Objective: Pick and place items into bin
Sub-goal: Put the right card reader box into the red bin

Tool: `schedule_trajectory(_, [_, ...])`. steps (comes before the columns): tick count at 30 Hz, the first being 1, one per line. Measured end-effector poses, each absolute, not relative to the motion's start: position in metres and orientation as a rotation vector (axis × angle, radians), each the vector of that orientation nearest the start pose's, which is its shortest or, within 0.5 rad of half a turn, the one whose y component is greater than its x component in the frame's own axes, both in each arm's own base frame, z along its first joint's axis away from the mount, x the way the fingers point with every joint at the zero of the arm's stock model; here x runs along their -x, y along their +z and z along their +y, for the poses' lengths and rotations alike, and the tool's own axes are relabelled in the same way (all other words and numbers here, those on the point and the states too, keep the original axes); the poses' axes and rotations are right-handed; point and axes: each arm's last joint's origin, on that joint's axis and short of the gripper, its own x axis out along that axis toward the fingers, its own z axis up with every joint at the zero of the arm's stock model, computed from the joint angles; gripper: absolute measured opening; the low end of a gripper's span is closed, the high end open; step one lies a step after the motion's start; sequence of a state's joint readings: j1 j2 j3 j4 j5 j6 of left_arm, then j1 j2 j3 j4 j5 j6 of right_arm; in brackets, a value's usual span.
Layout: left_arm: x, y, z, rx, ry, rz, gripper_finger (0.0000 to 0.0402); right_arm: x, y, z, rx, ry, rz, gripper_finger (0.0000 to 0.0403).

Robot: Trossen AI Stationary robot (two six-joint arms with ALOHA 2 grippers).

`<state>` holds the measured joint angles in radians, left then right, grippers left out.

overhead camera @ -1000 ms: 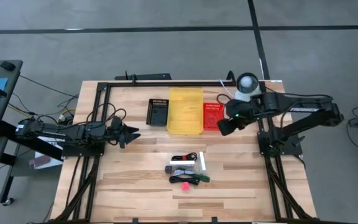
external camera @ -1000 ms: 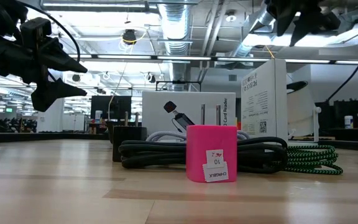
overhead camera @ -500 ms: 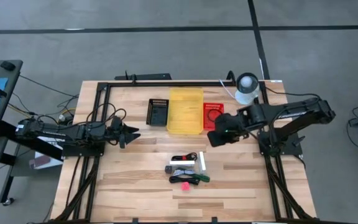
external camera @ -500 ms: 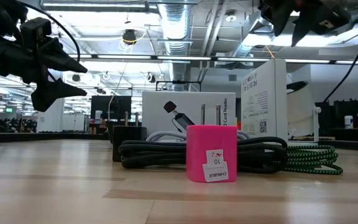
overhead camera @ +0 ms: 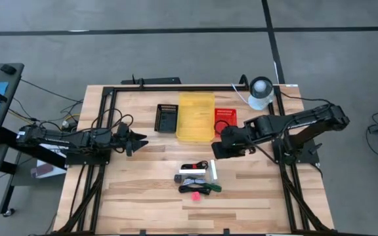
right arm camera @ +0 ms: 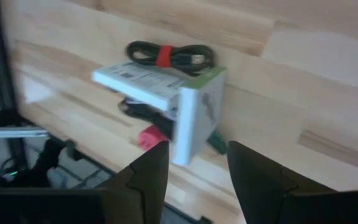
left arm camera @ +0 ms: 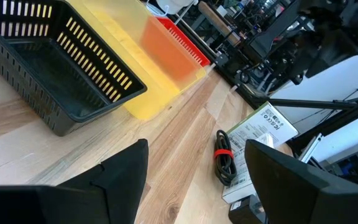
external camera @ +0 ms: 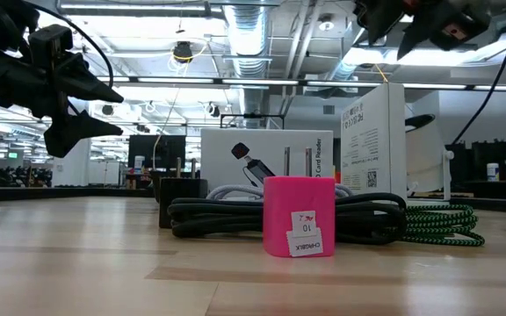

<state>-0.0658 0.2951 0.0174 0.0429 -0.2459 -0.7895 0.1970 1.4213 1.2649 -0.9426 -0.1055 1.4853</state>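
Pale wood-plank surface [overhead camera: 143, 177] with visible grain and a smooth, lightly sheened finish. Black slotted plastic basket [left arm camera: 55, 81], matt. Translucent yellow plastic bin [overhead camera: 195, 117], smooth and slightly glossy. Red perforated plastic basket [overhead camera: 225, 122]. White printed cardboard boxes [external camera: 266, 162], smooth. Coiled black cables [external camera: 227, 219] in matt rubbery sheath. Green braided cable [external camera: 442, 224], textured weave. Matt pink block [external camera: 299, 216] bearing small paper label.
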Motion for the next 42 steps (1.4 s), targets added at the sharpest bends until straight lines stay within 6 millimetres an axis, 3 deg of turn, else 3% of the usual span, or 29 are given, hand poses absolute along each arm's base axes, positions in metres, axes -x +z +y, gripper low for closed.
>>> schedule_trajectory(8, [-0.113,0.149,0.000,0.747,0.261,0.148,0.0258,-0.279,0.291,0.070,-1.249,-0.565,1.097,0.0157])
schedule_trajectory(19, [-0.113,0.149,0.000,0.747,0.261,0.148,0.0258,-0.307,0.315,0.091,-1.186,-0.542,1.146,0.0157])
schedule_trajectory(25, [-0.113,0.149,0.000,0.748,0.260,0.148,0.0258,-0.310,0.329,0.092,-1.130,-0.638,1.234,0.0157])
schedule_trajectory(29, [-0.113,0.149,0.000,0.747,0.261,0.149,0.0258,-0.313,0.327,0.093,-1.100,-0.674,1.277,0.0157])
schedule_trajectory(42, [-0.113,0.149,0.000,0.747,0.260,0.148,0.0258,-0.318,0.328,0.086,-1.037,-0.569,1.284,0.0156])
